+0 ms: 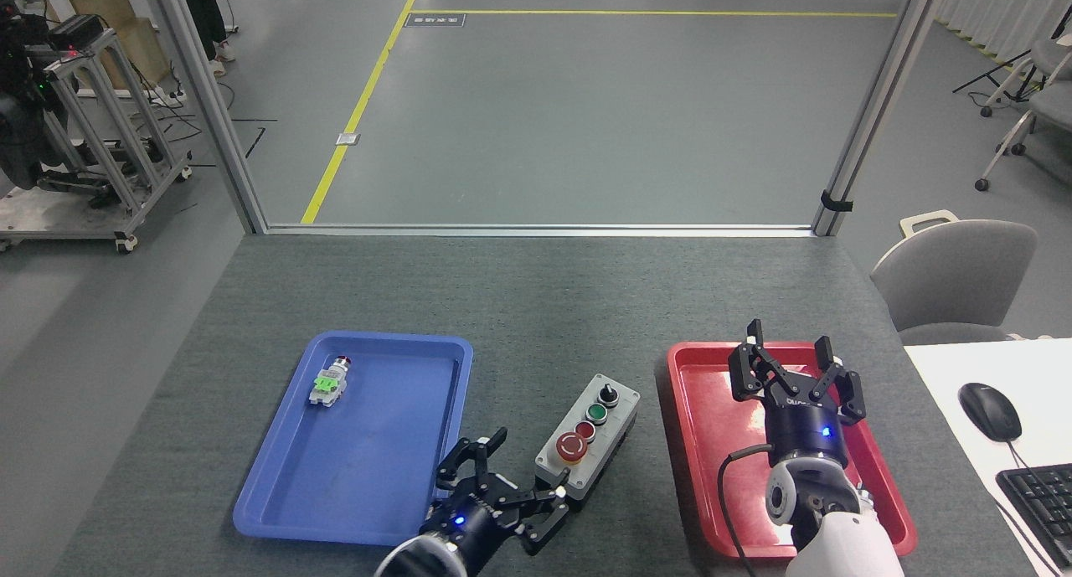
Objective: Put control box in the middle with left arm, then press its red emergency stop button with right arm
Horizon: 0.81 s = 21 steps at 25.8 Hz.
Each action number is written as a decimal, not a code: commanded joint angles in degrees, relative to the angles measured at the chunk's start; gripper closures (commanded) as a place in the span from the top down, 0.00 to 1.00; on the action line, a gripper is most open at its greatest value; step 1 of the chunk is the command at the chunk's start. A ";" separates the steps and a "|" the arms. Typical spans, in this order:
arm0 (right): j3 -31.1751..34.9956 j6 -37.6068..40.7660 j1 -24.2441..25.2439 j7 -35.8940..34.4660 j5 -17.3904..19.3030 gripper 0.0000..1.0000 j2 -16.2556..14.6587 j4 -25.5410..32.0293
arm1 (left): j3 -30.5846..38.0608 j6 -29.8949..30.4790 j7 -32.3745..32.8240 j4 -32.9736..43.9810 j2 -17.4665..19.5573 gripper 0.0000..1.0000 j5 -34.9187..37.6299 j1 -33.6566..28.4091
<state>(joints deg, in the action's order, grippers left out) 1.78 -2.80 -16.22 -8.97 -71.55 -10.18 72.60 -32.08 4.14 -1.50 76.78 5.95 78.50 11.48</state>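
- Far left: blue plastic tray w/ small silver push-button, green tag, in its far-left corner. Not part of the job.
- Left gripper low at near edge, between blue tray and box; fingers spread wide, nothing held. One fingertip just beside or touching box's near end, can't tell which.
- Control box flat on bare dark-grey tabletop, between the two trays, angled diagonally; black knob far, then green, small red.
- Red emergency stop button at near end, facing up, unobstructed.
- Red plastic tray on right; right gripper above it, fingers apart, empty, well apart from box.
- Step, by the look of it: placing part done or nearly so, press not yet begun.
- Next move calls for: left arm clear of box, then right gripper across to the left, over e-stop, straight-down push on mushroom head; fingers prob. better closed first. Care not to hit small red button beside it.
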 commanded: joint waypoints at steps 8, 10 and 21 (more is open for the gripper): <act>-6.52 26.36 -2.23 0.26 -2.36 0.00 0.16 -2.28 | 20.30 5.26 -1.05 14.37 8.03 0.98 -6.78 -9.11; -12.24 25.39 -2.32 0.35 -5.09 0.00 0.52 -5.01 | 23.20 5.18 -1.14 11.73 6.54 0.98 -6.78 -6.21; -20.15 21.79 -2.15 0.35 -9.66 0.00 3.50 -12.30 | 29.88 5.18 -1.14 2.94 5.22 0.99 -6.87 -0.67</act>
<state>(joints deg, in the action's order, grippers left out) -17.83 19.42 -18.45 -8.63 -80.76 -6.96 60.66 -3.54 9.32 -2.67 80.25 11.27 71.71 10.39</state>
